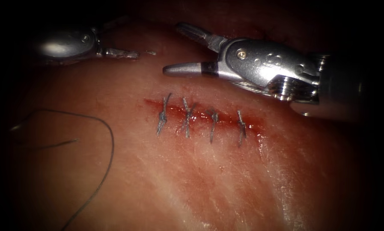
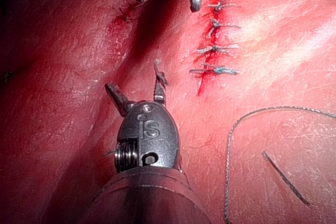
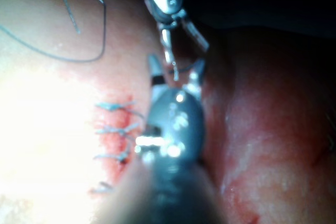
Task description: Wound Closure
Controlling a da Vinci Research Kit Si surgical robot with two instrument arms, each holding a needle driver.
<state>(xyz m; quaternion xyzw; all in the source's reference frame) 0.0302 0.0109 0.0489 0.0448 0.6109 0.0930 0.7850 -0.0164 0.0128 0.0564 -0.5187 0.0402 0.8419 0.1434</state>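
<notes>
— Four stitches [image 1: 186, 119] sit across the cut [image 1: 200, 115], knots tied, red fluid [image 1: 174, 112] between them.

— What has the right tool [image 1: 184, 49] got?

— Nothing. Its jaws are spread wide, hovering just above the cut, off the tissue [image 1: 226, 179].

— And the left tool [image 1: 127, 54]?

— Up at the far left, well apart from the wound. From its wrist camera the jaws stand parted, with a short end of thread [image 2: 159, 74] at one tip; I can't tell whether it is pinched.

— The needle?

— I can't make one out. A long loose thread [image 1: 108, 141] curls on the tissue left of the cut, beside a short cut piece [image 1: 57, 144], probably laid there clear of the stitches.
</notes>
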